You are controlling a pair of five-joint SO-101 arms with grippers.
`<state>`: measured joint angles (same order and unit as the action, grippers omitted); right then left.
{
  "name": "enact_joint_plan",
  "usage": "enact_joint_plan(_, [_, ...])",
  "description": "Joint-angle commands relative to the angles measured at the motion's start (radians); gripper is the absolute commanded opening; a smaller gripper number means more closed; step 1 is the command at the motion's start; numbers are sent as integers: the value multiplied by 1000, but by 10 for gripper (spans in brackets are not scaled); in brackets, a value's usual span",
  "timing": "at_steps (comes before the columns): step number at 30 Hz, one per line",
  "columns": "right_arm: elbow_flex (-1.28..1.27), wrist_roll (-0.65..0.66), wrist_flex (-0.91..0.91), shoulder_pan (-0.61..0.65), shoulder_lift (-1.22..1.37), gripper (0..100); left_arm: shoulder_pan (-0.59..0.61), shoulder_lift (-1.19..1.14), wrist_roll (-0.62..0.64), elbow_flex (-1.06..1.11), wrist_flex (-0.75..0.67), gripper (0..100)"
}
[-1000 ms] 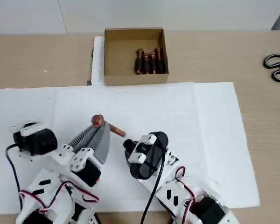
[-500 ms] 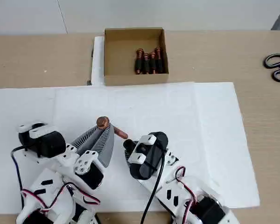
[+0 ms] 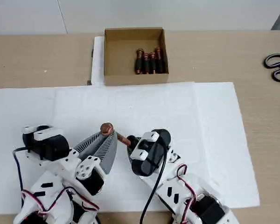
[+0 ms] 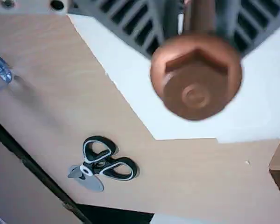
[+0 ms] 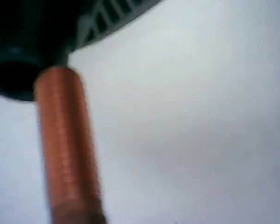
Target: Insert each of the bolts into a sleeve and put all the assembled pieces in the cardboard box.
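My left gripper point(image 3: 107, 134) is shut on a copper bolt point(image 3: 115, 133), its hexagonal head point(image 4: 196, 77) facing the left wrist camera between the grey fingers point(image 4: 130, 23). The bolt's threaded shaft point(image 5: 67, 144) points across at a black sleeve point(image 5: 14, 77), and its tip meets the sleeve's mouth. My right gripper point(image 3: 132, 141) is shut on that sleeve point(image 3: 131, 139), just right of the left gripper near the front of the table. The cardboard box point(image 3: 133, 31) stands at the back centre with several assembled pieces point(image 3: 149, 61) lying in its right half.
A white paper sheet point(image 3: 200, 121) covers the table's middle and front. Black scissors point(image 3: 277, 66) lie at the far right edge, and the scissors point(image 4: 105, 163) also appear beyond the sheet. A smaller white sheet point(image 3: 98, 60) sticks out beside the box.
My left gripper has carried the bolt to the right and toward the front, bringing the shaft's tip up to the sleeve. The right gripper has shifted only slightly.
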<state>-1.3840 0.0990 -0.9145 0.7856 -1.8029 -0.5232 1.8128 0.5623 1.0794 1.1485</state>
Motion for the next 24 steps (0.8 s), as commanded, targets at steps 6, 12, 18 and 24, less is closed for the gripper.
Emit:
enact_joint_plan(6, [8, 9, 45, -1, -7, 5, 20, -5, 0, -18, -48, 7])
enact_joint_plan(12, [8, 9, 45, -1, -7, 4, 66, -5, 3, 10, -100, 7])
enact_joint_plan(18, [8, 9, 45, -1, -7, 4, 66, -5, 5, 13, -100, 7])
enact_joint_plan(24, [8, 9, 45, -1, -7, 4, 25, -5, 37, 13, -97, 7])
